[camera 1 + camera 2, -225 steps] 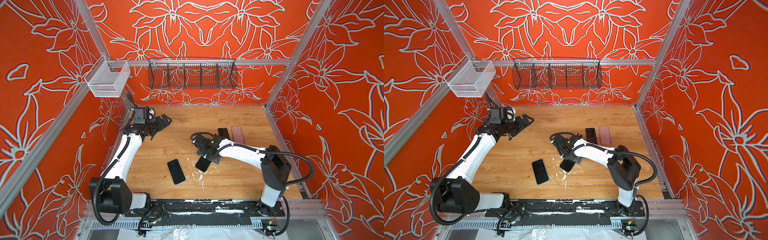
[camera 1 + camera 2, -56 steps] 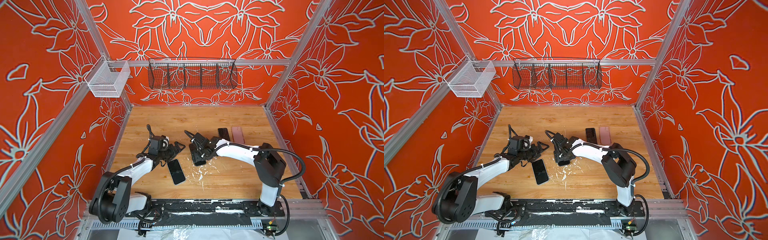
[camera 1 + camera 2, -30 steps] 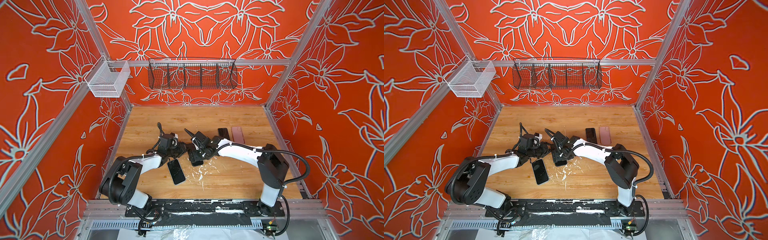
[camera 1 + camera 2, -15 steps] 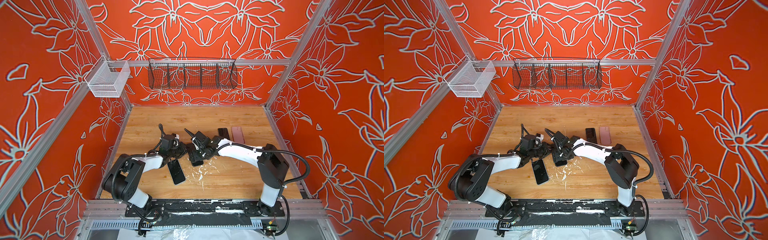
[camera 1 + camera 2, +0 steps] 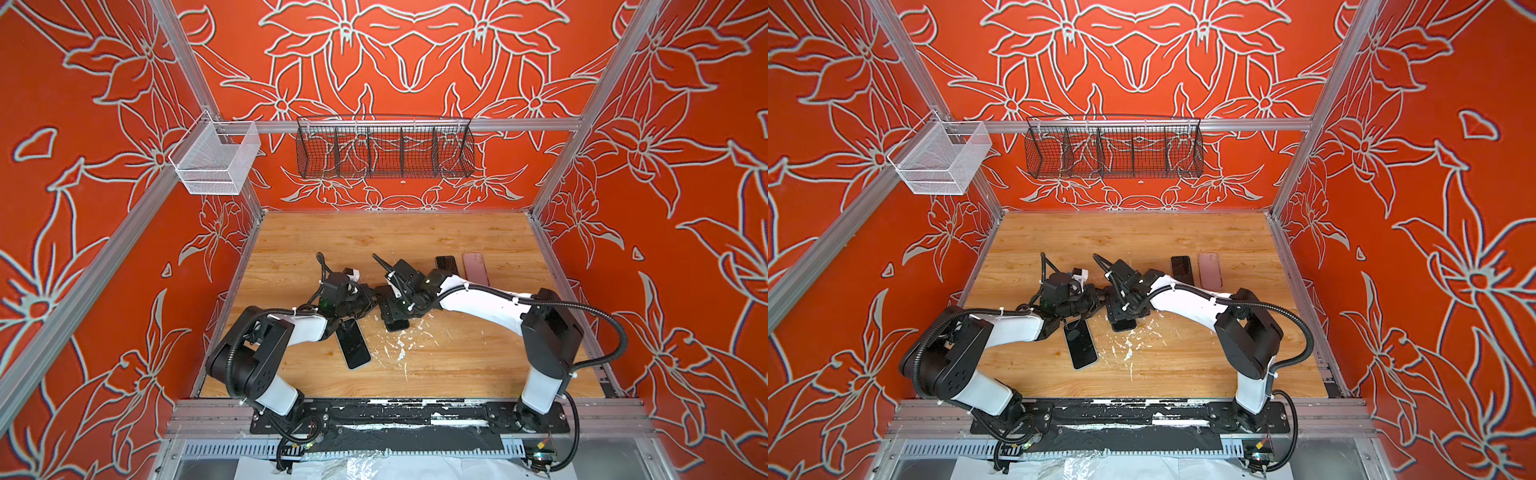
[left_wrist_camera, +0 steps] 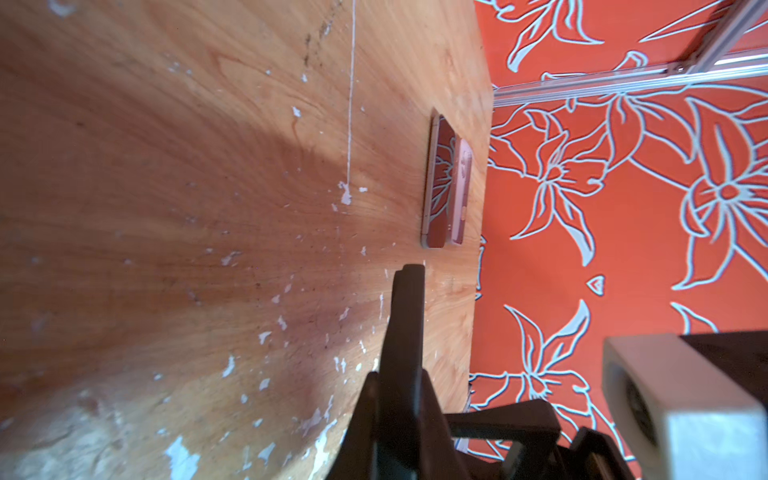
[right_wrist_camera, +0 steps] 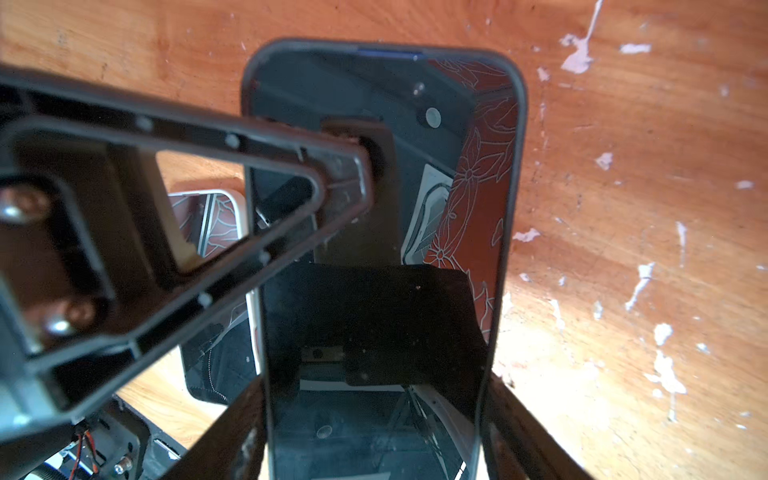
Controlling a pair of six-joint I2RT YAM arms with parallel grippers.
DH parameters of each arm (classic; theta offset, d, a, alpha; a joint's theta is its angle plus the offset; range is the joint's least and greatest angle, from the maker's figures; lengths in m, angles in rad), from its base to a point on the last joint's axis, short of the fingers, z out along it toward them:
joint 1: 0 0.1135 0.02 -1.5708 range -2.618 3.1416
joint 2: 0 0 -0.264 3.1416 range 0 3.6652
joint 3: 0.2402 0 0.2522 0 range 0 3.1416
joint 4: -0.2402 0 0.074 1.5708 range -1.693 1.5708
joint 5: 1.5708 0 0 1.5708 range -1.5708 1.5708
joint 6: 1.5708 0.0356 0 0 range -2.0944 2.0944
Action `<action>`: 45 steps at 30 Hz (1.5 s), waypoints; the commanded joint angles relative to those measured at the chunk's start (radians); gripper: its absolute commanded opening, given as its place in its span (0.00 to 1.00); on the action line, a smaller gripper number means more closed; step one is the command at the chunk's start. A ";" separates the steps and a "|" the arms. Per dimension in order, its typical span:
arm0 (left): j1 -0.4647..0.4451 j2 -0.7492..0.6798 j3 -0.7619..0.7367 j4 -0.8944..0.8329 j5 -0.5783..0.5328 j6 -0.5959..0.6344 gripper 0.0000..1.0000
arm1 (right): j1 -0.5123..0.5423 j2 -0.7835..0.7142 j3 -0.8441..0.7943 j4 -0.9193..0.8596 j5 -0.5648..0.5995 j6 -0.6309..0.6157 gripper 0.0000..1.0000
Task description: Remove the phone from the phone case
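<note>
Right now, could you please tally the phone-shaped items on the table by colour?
Dark: 3 (loose phone, cased phone, rear phone)
Pink: 1 (pink item)
Total: 4

The phone point(image 7: 436, 199) sits face up inside the phone case point(image 7: 520, 145), and its dark glossy screen mirrors the red flowered walls. The phone case shows as a thin dark rim with rounded corners around the screen. In both top views the phone point(image 5: 397, 325) point(image 5: 1124, 326) is near the middle of the table point(image 5: 374, 237), mostly covered, with only its near end showing.
</note>
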 commanded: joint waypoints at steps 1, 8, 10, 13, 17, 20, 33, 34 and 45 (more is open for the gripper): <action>-0.023 -0.026 -0.005 0.068 0.013 -0.060 0.00 | 0.014 -0.057 0.019 0.068 0.004 -0.031 0.73; -0.021 -0.102 0.021 0.013 -0.041 -0.068 0.00 | 0.005 -0.187 -0.039 0.115 -0.013 -0.048 0.98; -0.020 -0.120 0.029 -0.001 -0.067 -0.073 0.00 | -0.003 -0.255 -0.064 0.129 -0.016 -0.040 0.97; -0.020 -0.153 0.022 0.016 -0.122 -0.086 0.00 | -0.017 -0.360 -0.121 0.153 -0.011 -0.008 0.98; -0.020 -0.183 0.019 0.060 -0.185 -0.104 0.00 | -0.039 -0.514 -0.267 0.265 -0.038 0.086 0.95; -0.021 -0.197 0.002 0.165 -0.238 -0.121 0.00 | -0.050 -0.604 -0.363 0.313 -0.051 0.162 0.94; -0.054 -0.251 -0.102 0.469 -0.476 -0.285 0.00 | -0.044 -0.671 -0.701 0.868 -0.142 0.446 0.85; -0.056 -0.260 -0.103 0.461 -0.479 -0.287 0.00 | -0.037 -0.659 -0.702 0.888 -0.136 0.449 0.85; -0.063 -0.352 -0.086 0.316 -0.485 -0.232 0.00 | -0.008 -0.543 -0.687 1.058 -0.110 0.459 0.80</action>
